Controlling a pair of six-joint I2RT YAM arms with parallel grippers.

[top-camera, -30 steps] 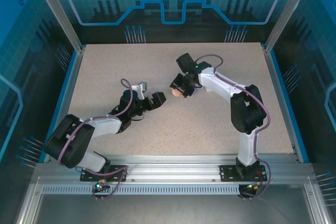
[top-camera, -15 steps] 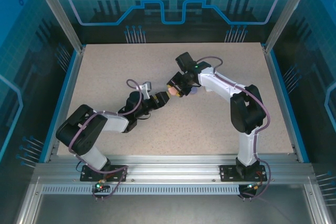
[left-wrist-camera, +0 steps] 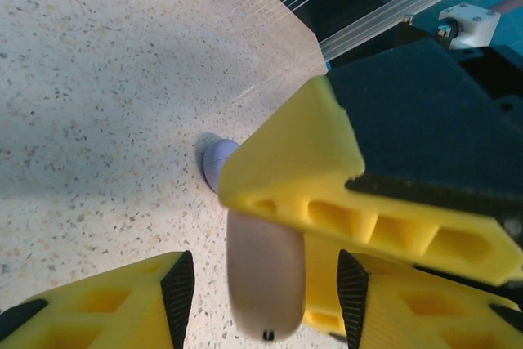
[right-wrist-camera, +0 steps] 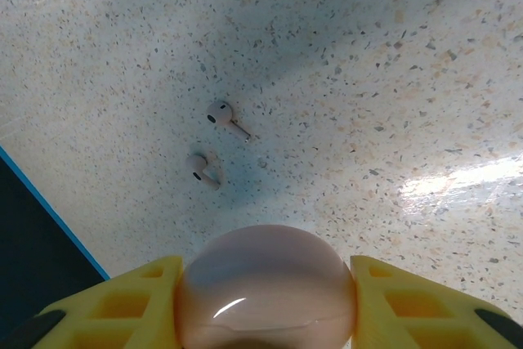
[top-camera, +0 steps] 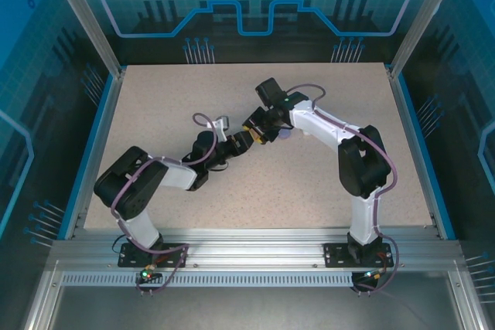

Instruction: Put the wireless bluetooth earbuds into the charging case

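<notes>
Pinching a pale pink charging case (right-wrist-camera: 265,284) from both sides, the right fingers (right-wrist-camera: 114,304) are pressing their yellow tips against its rounded shell, and it appears to be hanging well above the speckled surface (right-wrist-camera: 392,79). Beyond the case, two pale pink earbuds (right-wrist-camera: 221,114) are lying loose on the surface, near each other but not touching, stems pointing roughly the same way; both are outside the case.

From the other side, the left fingers (left-wrist-camera: 106,300) are sitting spread around the same pink case, one black pad on each side with a visible gap between each pad and the shell, so they are not gripping it. A purple case (left-wrist-camera: 217,161) is resting on the surface just behind the right arm's yellow finger, partly hidden by it.

In the overhead view, the two arms are meeting tip to tip near the middle of the surface.
</notes>
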